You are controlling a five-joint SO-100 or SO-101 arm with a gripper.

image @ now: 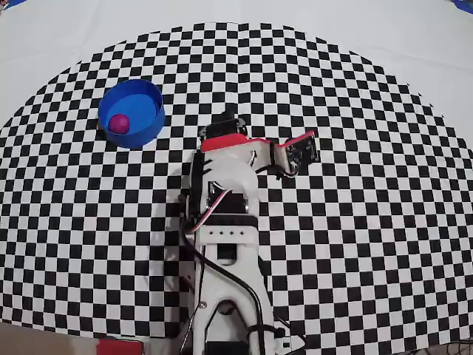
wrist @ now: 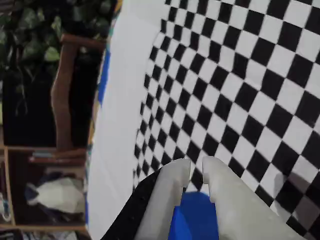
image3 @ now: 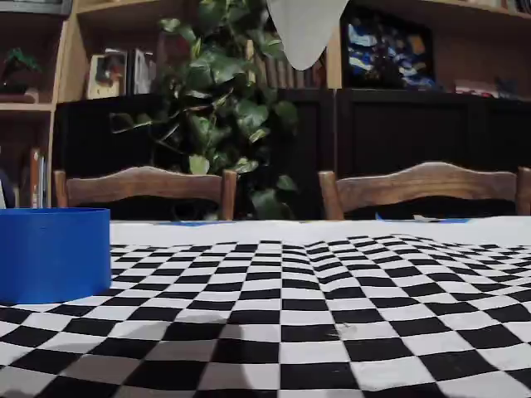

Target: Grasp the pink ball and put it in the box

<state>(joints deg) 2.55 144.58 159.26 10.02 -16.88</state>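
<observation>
Resting inside the box (image: pixel 144 100), the pink ball (image: pixel 119 122) lies well apart from the gripper (wrist: pixel 196 172), whose fingers (wrist: pixel 175 172) stand slightly parted, holding nothing; no writing is readable.

The overhead view looks straight down from high above on the checkered mat (image: pixel 355 244), the arm's base at its bottom edge. The wrist view rides close behind the gripper (wrist: pixel 196 170), tilted sideways toward the mat's edge and a chair (wrist: pixel 62 95). The fixed view sits low at table level, facing two chairs and shelves; all share the mat, and the overhead and fixed views share the blue box (image: pixel 151 122) (image3: pixel 54 253).
</observation>
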